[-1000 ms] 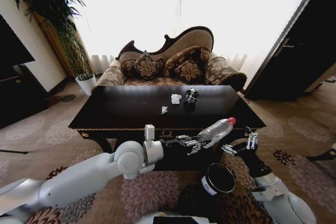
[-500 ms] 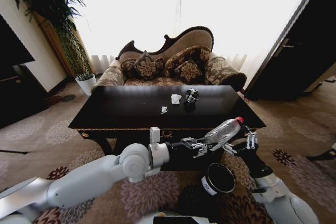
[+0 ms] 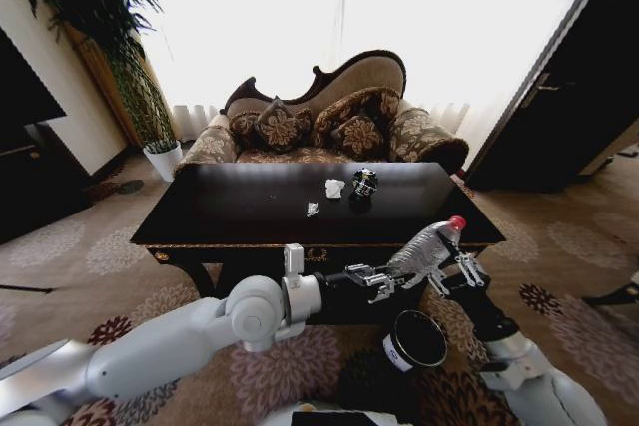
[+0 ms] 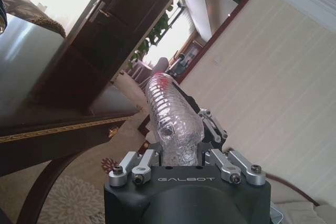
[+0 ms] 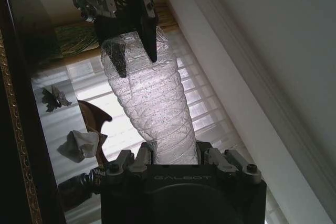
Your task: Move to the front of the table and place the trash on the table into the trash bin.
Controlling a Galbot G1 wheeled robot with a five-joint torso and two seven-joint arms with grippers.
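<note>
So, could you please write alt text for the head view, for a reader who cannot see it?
Both grippers meet on a clear bottle above the bin, in front of the black table: the left gripper holds its base, the right gripper its neck end. A paper wad, a scrap and a can lie on the table.

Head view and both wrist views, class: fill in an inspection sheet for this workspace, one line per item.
Surface: glossy black table, top mostly bare.
Job's things: white paper wad, small white scrap and black-and-silver lump lie on the table; clear bottle with red cap is held off the front edge; trash bin stands on the carpet below.
Clutter: nothing seen.
Grippers: left hand grips the bottle's base; right hand is at its neck end.
Cables: nothing seen.
Surroundings: sofa behind, potted plant, bright window.
</note>
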